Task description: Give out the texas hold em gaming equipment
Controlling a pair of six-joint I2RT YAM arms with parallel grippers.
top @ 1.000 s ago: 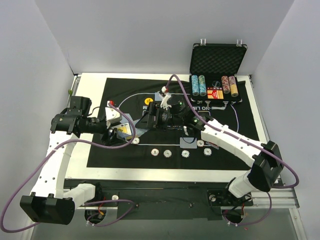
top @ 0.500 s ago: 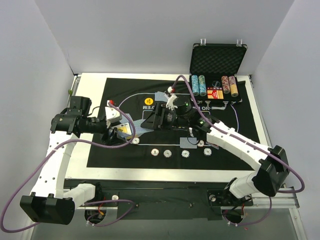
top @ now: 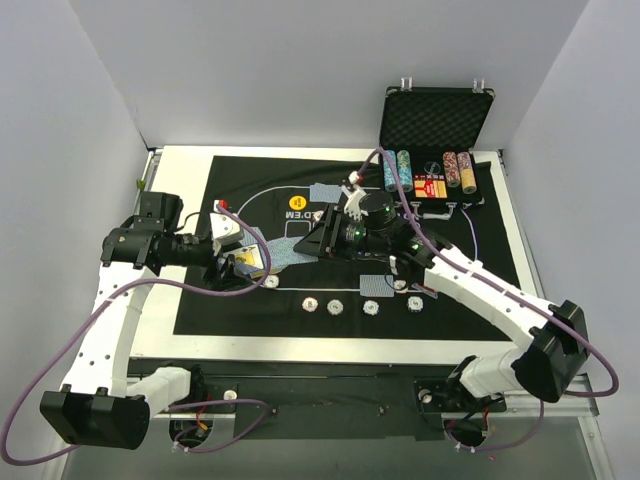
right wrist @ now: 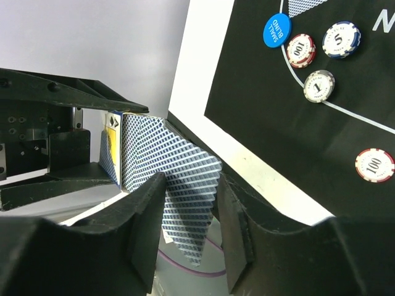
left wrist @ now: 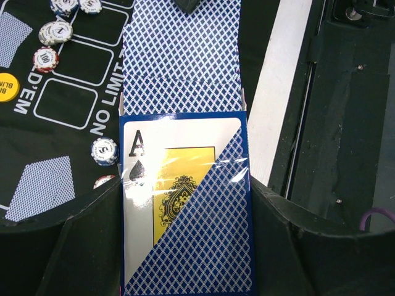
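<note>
My left gripper point(left wrist: 185, 206) is shut on a blue card box point(left wrist: 185, 203) printed with an ace of spades, seen at the mat's left point(top: 248, 262). Blue-backed playing cards point(left wrist: 182, 55) stick out of the box's open end. My right gripper point(right wrist: 191, 216) reaches in from the right point(top: 325, 235). Its jaws stand apart on either side of the protruding card point(right wrist: 188, 197), with a gap still showing between the pads. Poker chips point(top: 311, 304) point(top: 371, 307) lie in a row on the mat. The yellow disc point(top: 297, 201) and the blue disc point(right wrist: 276, 29) lie flat on the mat.
The black felt mat point(top: 200, 300) covers the white table. An open black case point(top: 435, 120) stands at the back right with stacks of chips point(top: 397, 170) in it. Face-down cards point(top: 374, 285) point(top: 325, 191) lie on the mat. Purple cables loop over both arms.
My right gripper has shifted right, away from the box, and its jaws have narrowed around the protruding card. More of the card now shows. The left arm has held still.
</note>
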